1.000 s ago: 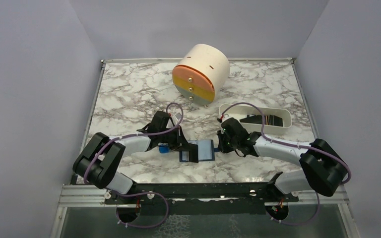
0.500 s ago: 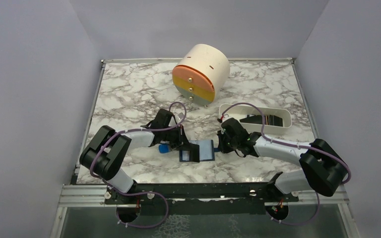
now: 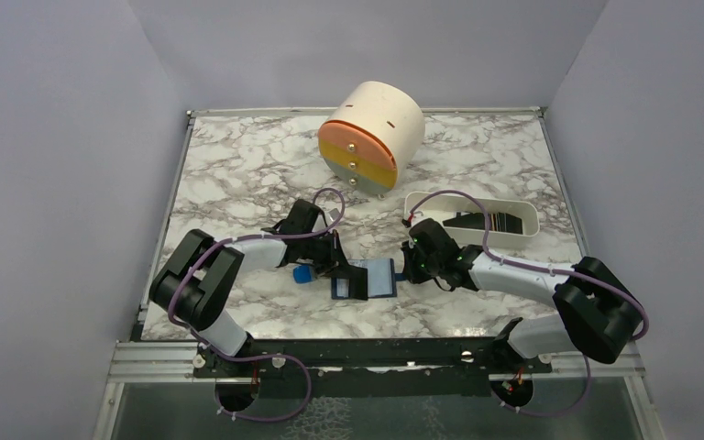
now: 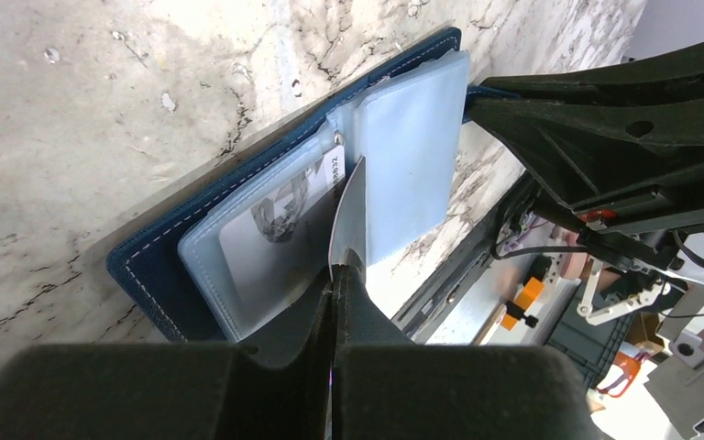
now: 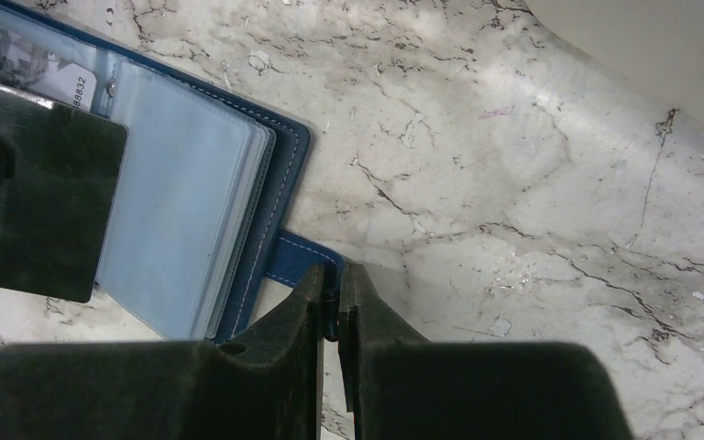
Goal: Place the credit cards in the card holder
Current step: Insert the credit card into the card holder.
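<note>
1. From overhead, a small blue block [image 3: 302, 274] lies at 9 o'clock of the open card holder [image 3: 365, 279] on the marbled desk [image 3: 238, 174]. The left tool [image 3: 337, 264] meets the holder's left half.
2. The left wrist view shows that tool pinching a credit card [image 4: 350, 213], seen edge-on over the holder's clear sleeves [image 4: 412, 156]. A second card [image 4: 270, 229] sits inside one sleeve.
3. The right wrist view shows the right tool [image 5: 334, 275] pinching the snap tab [image 5: 298, 257] at the holder's 3 o'clock edge.
4. A white tray [image 3: 530, 223] lies at 2 o'clock.
</note>
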